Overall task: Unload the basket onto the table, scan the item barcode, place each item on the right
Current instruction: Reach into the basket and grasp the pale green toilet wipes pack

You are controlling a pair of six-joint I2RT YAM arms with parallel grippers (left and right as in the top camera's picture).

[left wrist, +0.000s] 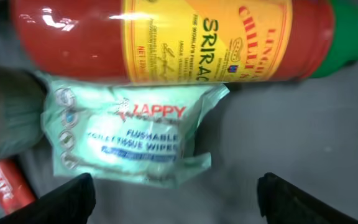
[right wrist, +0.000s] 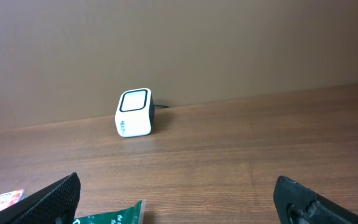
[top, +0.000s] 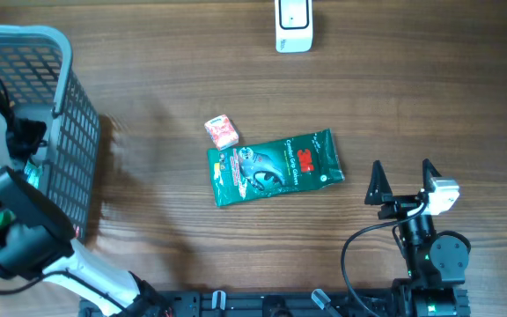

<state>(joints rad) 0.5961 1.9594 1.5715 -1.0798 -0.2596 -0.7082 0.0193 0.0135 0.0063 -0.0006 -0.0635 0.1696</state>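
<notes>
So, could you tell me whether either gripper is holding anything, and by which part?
Nothing is held: left gripper hovers open over the wipes pack; right gripper is open, empty.

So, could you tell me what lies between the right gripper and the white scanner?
Nothing: the table is bare from the right gripper to the scanner, clearest in the overhead view.

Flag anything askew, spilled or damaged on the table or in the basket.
Nothing stands out. The green glove pack lies slightly tilted on the table with a small pink packet by its upper corner, both intact. In the basket, the sriracha bottle lies on its side beside a wipes pack, no leak visible.
</notes>
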